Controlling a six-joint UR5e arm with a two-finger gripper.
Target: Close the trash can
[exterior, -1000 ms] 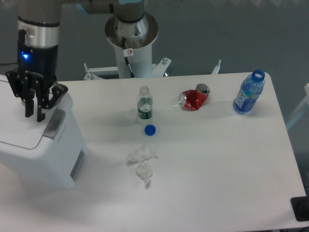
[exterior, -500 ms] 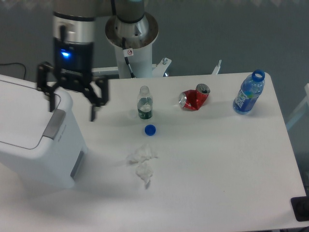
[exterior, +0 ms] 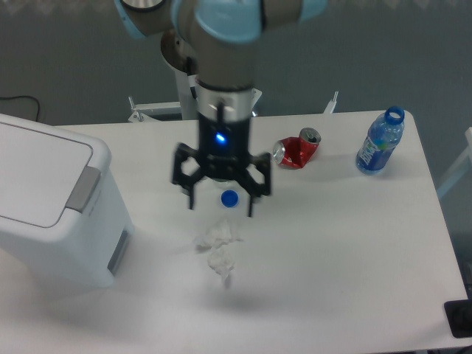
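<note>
The trash can, a large white boxy bin, stands at the left edge of the table. Its flat white lid lies down flat, and the grey latch sits at the lid's right edge. A grey panel shows on its side. My gripper hangs over the middle of the table, well to the right of the bin and apart from it. Its two black fingers are spread wide with nothing between them, so it is open. It hovers high above a blue bottle cap.
Crumpled white tissue lies below the gripper. A crushed red can and a blue water bottle with its cap on stand at the back right. The arm's body hides a small clear bottle. The robot's base pillar rises behind the table.
The gripper has swung from above the trash can's lid rightward to the table's middle. The lid lies flat. The small clear bottle is now hidden behind the arm.
</note>
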